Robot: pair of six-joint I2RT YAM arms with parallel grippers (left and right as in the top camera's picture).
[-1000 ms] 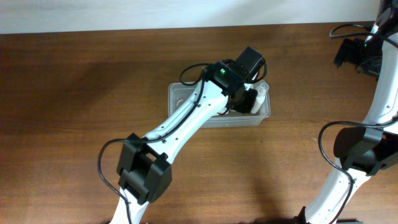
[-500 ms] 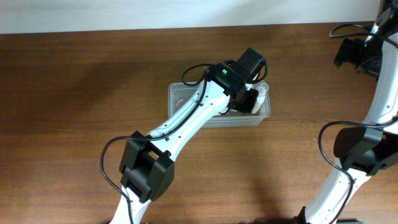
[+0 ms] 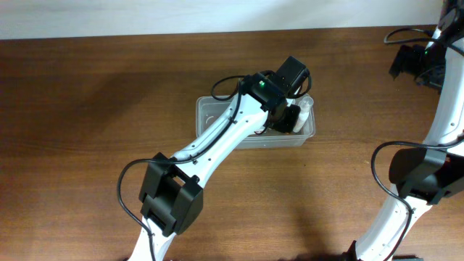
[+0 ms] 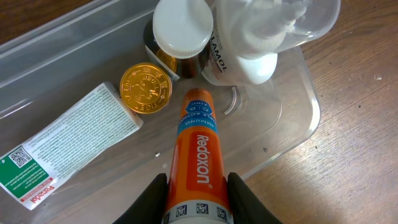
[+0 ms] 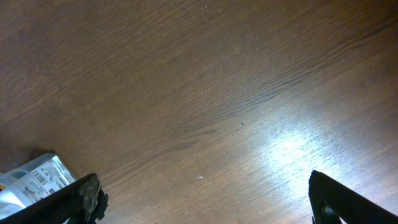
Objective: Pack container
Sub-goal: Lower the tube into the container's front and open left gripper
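Observation:
The clear plastic container point(image 3: 210, 112) sits mid-table; in the left wrist view its rim point(image 4: 311, 118) curves at the right. My left gripper point(image 4: 198, 202) is shut on an orange Redoxon tube point(image 4: 198, 158) and holds it inside the container, cap end pointing at the bottles. Inside lie a white-capped dark bottle point(image 4: 182, 28), a white bottle with a clear cap point(image 4: 255, 37), a gold coin point(image 4: 145, 87) and a white-and-green carton point(image 4: 68, 146). In the overhead view the left gripper point(image 3: 291, 119) is over the container's right end. My right gripper point(image 5: 205, 199) is open over bare wood.
The right arm point(image 3: 428, 65) reaches to the table's far right corner near dark cables. A silvery labelled item point(image 5: 31, 177) shows at the left edge of the right wrist view. Brown wood point(image 3: 87, 109) surrounds the container.
The left gripper has shifted very slightly over the container's right end with the tube in it. The right arm has not moved.

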